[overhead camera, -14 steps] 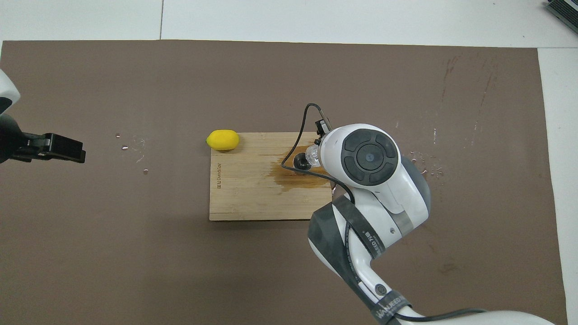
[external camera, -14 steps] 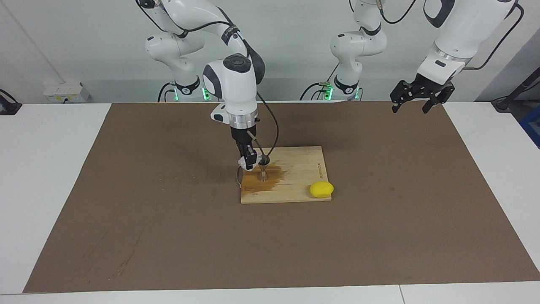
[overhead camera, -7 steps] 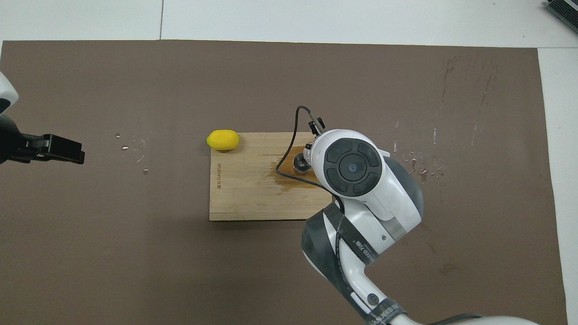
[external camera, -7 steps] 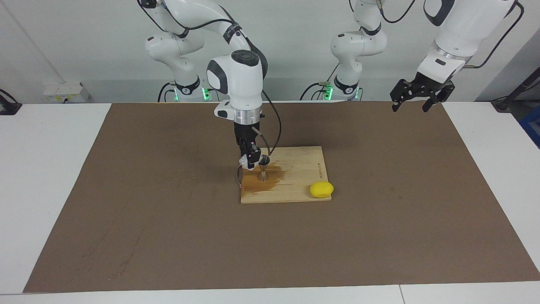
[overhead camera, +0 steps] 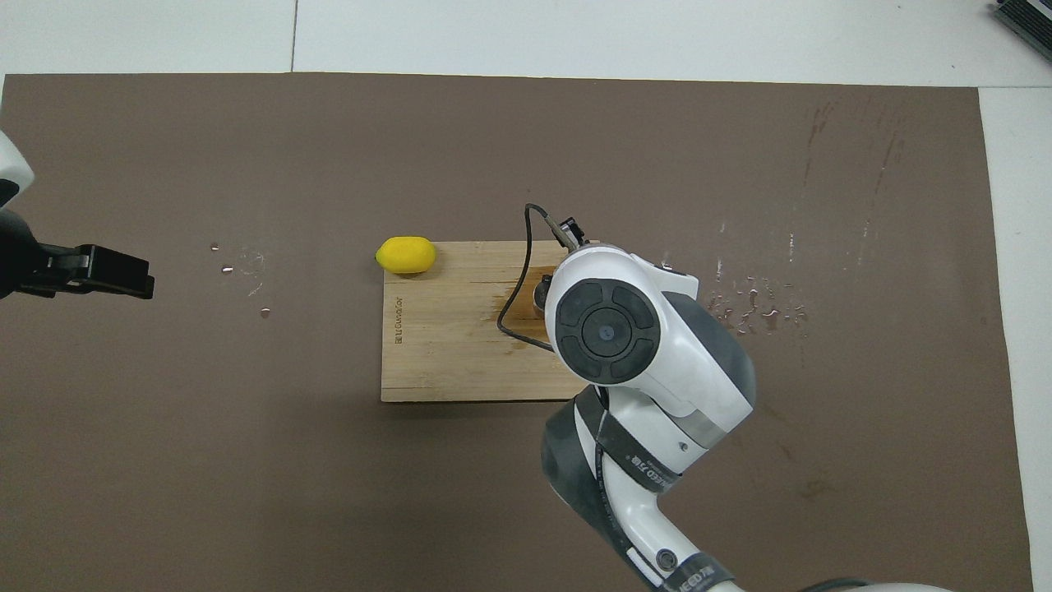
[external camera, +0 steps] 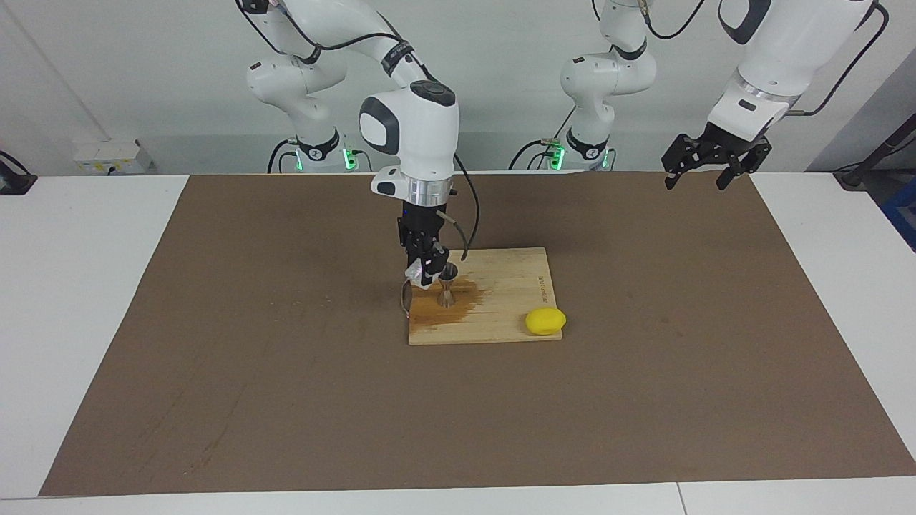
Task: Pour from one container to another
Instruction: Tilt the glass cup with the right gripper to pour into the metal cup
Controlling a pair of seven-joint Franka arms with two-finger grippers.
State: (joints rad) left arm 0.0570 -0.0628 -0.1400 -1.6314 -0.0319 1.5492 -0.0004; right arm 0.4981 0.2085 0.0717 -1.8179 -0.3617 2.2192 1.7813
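Note:
The steel jigger (external camera: 447, 286) stands upright on a wooden board (external camera: 512, 282), in a dark wet stain (external camera: 458, 307). My right gripper (external camera: 424, 270) hangs over the board's edge, right beside the jigger's top, and is shut on the clear cup (external camera: 416, 276). The cup is tipped at the jigger's rim. In the overhead view my right wrist (overhead camera: 608, 329) covers the cup and most of the jigger (overhead camera: 542, 294). My left gripper (external camera: 705, 168) is open and empty, waiting in the air over the mat at the left arm's end; it also shows in the overhead view (overhead camera: 115, 273).
A yellow lemon (external camera: 545, 321) (overhead camera: 405, 255) lies at the board's (overhead camera: 444, 345) corner farthest from the robots, toward the left arm's end. Water drops (overhead camera: 756, 300) dot the brown mat (external camera: 215, 357) toward the right arm's end, and a few (overhead camera: 238, 265) toward the left arm's end.
My right arm's wrist has swung toward the left arm's end and stands more upright over the jigger, with the cup still in it. The left arm has not moved.

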